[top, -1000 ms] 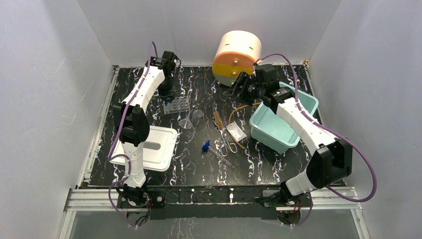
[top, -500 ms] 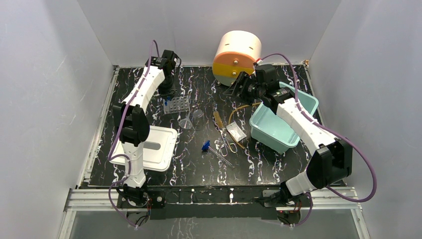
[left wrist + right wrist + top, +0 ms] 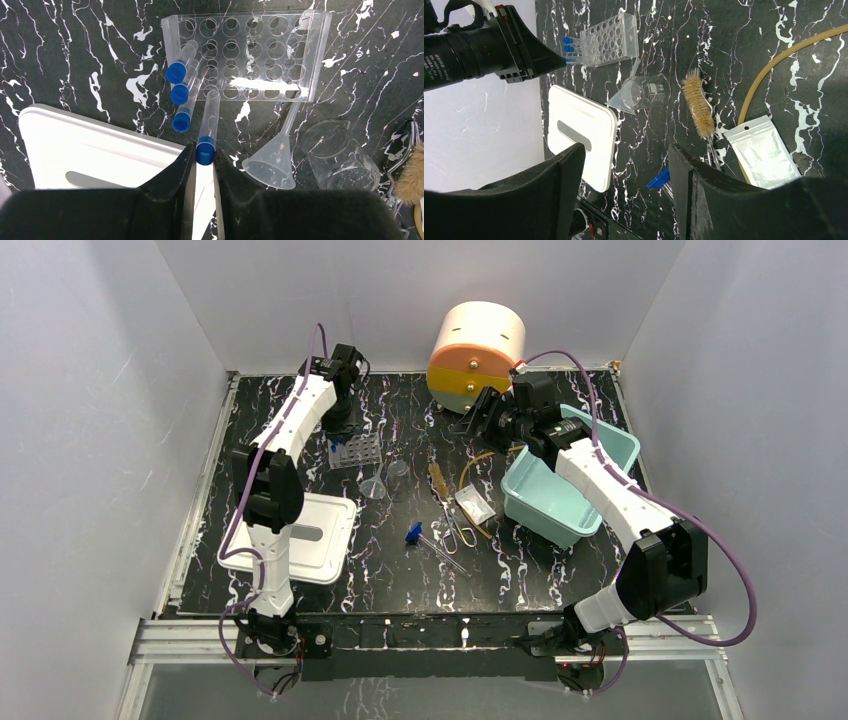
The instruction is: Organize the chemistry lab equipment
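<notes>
My left gripper (image 3: pixel 204 156) is shut on the blue cap of a clear tube (image 3: pixel 209 117). The tube's far end reaches the near row of the clear grid rack (image 3: pixel 260 50). Three more blue-capped tubes (image 3: pixel 179 93) stand slanted in the rack's left column. A clear funnel (image 3: pixel 272 165) lies just right of the fingers. In the top view the left gripper (image 3: pixel 337 425) hovers over the rack (image 3: pixel 360 450). My right gripper (image 3: pixel 624 185) is open and holds nothing, high above the brush (image 3: pixel 698 107), tan tubing (image 3: pixel 774 65) and small bag (image 3: pixel 764 155).
A glass beaker (image 3: pixel 397 471) lies beside the funnel. Scissors (image 3: pixel 458 530) and a small blue piece (image 3: pixel 412 532) lie mid-table. A white lid (image 3: pixel 300 535) sits front left, a teal bin (image 3: pixel 615 445) at the right, and the cream-and-orange drawer unit (image 3: pixel 478 355) at the back.
The left arm's wrist has shifted slightly to the right over the rack, still holding the tube. The right arm has not moved.
</notes>
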Tool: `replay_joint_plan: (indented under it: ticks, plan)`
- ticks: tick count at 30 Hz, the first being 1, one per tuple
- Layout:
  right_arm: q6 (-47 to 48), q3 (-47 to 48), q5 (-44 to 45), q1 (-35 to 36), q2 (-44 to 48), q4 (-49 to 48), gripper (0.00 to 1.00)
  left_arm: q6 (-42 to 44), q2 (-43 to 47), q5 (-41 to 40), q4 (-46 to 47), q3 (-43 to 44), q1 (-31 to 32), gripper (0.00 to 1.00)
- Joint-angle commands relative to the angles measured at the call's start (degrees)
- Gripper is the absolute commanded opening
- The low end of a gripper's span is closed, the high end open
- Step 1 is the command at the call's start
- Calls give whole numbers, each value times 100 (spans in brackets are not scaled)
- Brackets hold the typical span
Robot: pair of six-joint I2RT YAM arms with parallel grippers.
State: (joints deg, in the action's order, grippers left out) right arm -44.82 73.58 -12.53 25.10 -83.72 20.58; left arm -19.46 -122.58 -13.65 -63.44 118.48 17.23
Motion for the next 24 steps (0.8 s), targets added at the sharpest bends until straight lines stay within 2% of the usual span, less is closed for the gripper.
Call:
replay_joint_plan:
  ticks: [1,14,24]
  plan:
    - [37,33,41,-8,172,-230,70,109,-2,-161,-86,-22,16,8]
    - [61,76,20,-11,130,-241,70,115,86,122,-134,-122,17,8]
    - [70,43,-1,-10,194,-282,70,174,-44,52,-13,-160,15,9]
